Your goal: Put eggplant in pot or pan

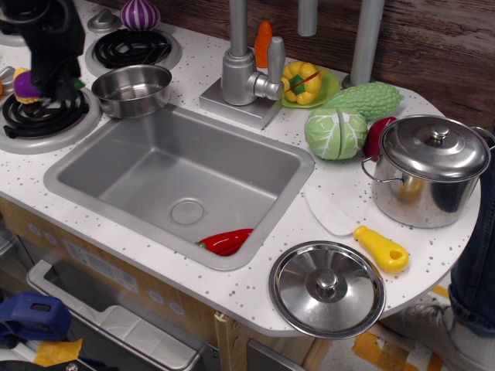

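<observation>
My black gripper (pixel 48 77) is at the far left, above the front stove burner (pixel 42 114). It is shut on the purple eggplant (pixel 23 85), whose purple body sticks out to the left of the fingers, with a bit of green stem on the right side. The eggplant is held clear of the surface. The small shiny steel pan (pixel 133 89) stands just right of the gripper, at the sink's back left corner, and nothing shows inside it.
The steel sink (pixel 182 174) holds a red pepper (pixel 226 241). A faucet (pixel 246 73) stands behind it and a striped purple onion (pixel 140 14) lies at the back. A large lidded pot (pixel 429 168), cabbage (pixel 336 133), loose lid (pixel 327 288) and yellow-handled spatula (pixel 379 247) are on the right.
</observation>
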